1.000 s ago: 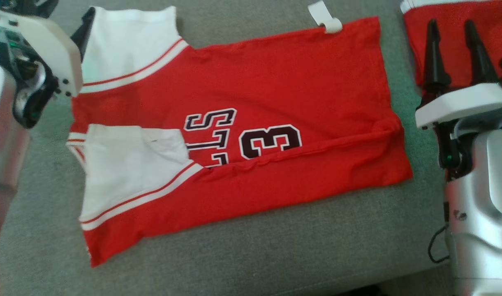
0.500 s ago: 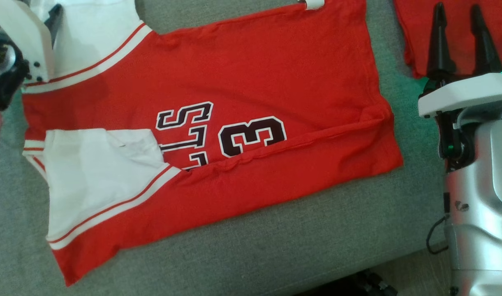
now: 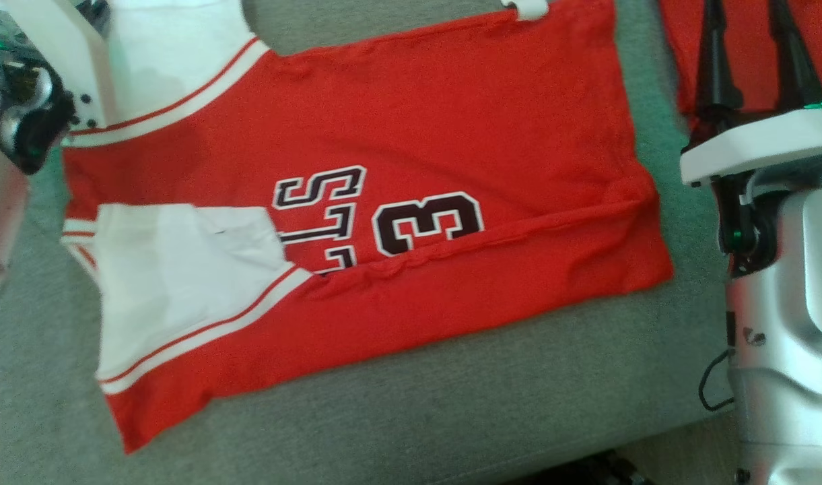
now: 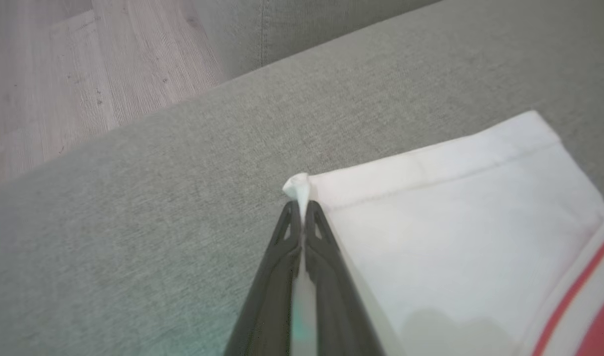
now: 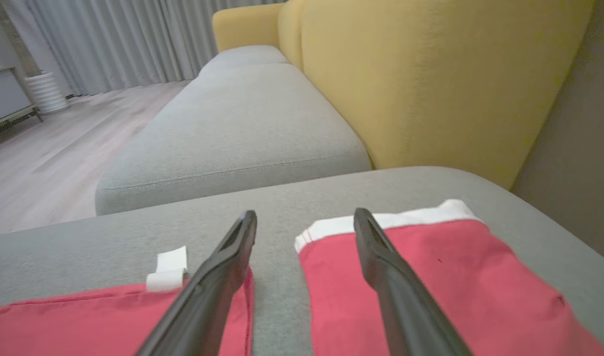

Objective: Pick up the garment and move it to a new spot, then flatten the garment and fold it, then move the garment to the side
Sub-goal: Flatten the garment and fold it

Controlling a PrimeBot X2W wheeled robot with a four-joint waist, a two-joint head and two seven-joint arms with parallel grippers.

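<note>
Pinching the outer corner of a white sleeve (image 4: 455, 222), the left gripper (image 4: 300, 212) has its two dark fingers pressed together on the cloth, and a small peak of fabric pokes out past the tips. In the left wrist view this sits at the centre, with a wooden floor (image 4: 59, 74) in the upper left corner. In the head view the gripper's white housing shows in the upper left corner, over that same sleeve.

The red jersey (image 3: 417, 121) lies flat on the grey sofa cushion (image 3: 451, 417), spanning the head view from the left edge to right of centre. Its other white sleeve is folded onto the front at the lower left. The long lower edge is folded up over the body, and the crease hides part of the dark lettering and touches the foot of the number 3. A white tag (image 3: 528, 8) sticks out from the jersey's top edge.

At the upper right, the right gripper (image 5: 305, 217) hovers with its fingers well apart and nothing between them, above a second red garment (image 3: 747, 60) with a white hem, which lies apart from the jersey. A yellow backrest (image 5: 430, 74) rises behind.
</note>
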